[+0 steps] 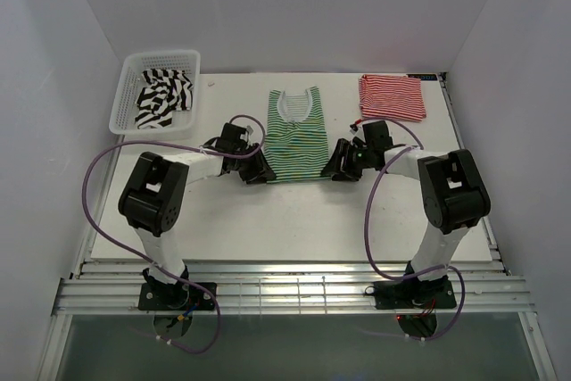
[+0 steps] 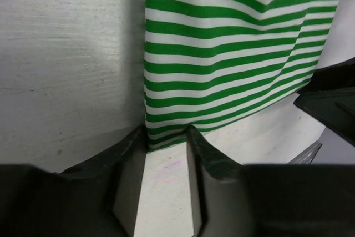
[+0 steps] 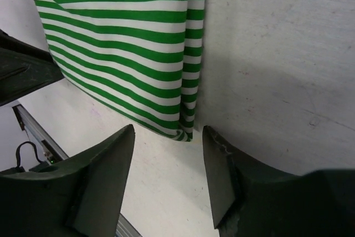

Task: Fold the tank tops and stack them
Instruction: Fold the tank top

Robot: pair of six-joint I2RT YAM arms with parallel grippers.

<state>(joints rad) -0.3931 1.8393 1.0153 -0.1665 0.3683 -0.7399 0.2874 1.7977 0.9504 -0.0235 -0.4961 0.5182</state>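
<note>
The green-striped tank top (image 1: 297, 136) lies flat in the middle of the surface (image 1: 268, 229). The left tool (image 2: 166, 132) and right tool (image 3: 168, 132) are spread around its near corners, maybe not gripping yet. A thin pinch could slip, spoiling the fold.

Top view: bright, even overhead light; white table (image 1: 294, 220) shows no hard glare, only faint soft shadows under the arms (image 1: 156, 189); bottom strip of frame darker. Sharp overall, stripes on green top (image 1: 297, 140) resolve OK. Left wrist view: dimmer, greyish; soft shadow band on tabletop just left of fabric edge, centre frame; fingers (image 2: 126, 192) of left gripper (image 2: 166, 131) near-black, soft-focus at bottom. Right wrist view: sim., broad soft shadow right of fabric edge thru mid-frame, upper right brighter; fingers (image 3: 102, 176) of right gripper (image 3: 167, 131) dark, slightly blurred. Stripes crisp in both wrist views.
</note>
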